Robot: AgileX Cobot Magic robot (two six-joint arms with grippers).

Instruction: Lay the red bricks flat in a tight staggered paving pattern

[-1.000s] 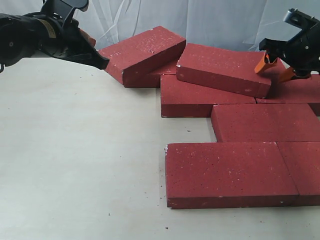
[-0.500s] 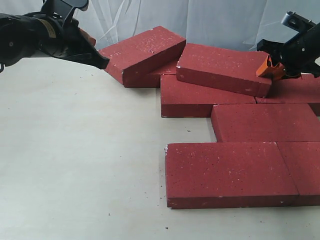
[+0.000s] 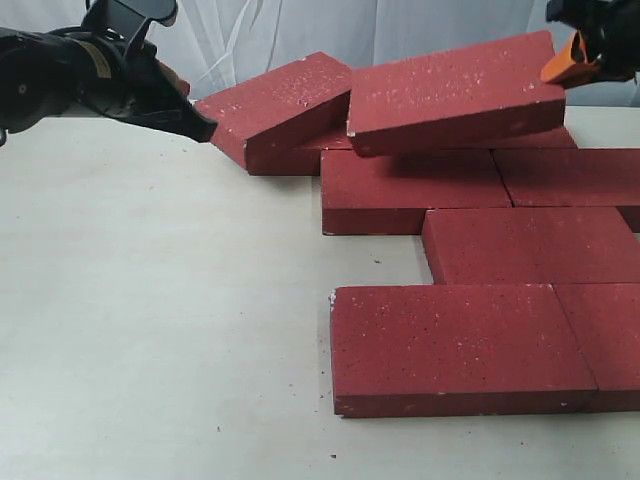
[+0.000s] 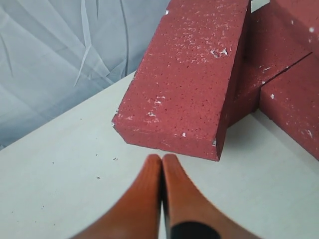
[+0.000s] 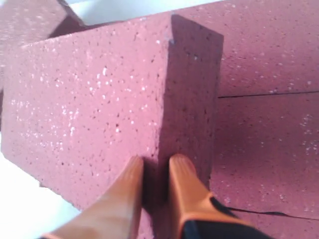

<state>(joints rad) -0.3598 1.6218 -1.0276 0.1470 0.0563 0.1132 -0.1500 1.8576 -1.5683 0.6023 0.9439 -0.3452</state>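
Several red bricks lie on the pale table [image 3: 150, 320]. My right gripper [image 3: 572, 58] is shut on the right end of one red brick [image 3: 450, 90] and holds it above the pile, its left end lower. In the right wrist view the orange fingers [image 5: 182, 174] pinch that brick's [image 5: 99, 99] corner edge, the gripper [image 5: 157, 167] astride it. Another brick [image 3: 285, 100] leans tilted on the pile at the back left. My left gripper [image 3: 200, 128] hangs shut and empty just left of it; the left wrist view shows the gripper [image 4: 162, 159] close in front of that brick's [image 4: 184, 79] end.
Flat bricks form staggered rows: two at the back [image 3: 415, 190] [image 3: 570, 175], one in the middle [image 3: 530, 245], and two in front [image 3: 455, 345] [image 3: 610, 335]. A white curtain [image 3: 430, 40] hangs behind the table. Bare table spreads over the left and front.
My right gripper closed on the right end of the brick lying on the pile and lifted it upward. The left arm stayed still.
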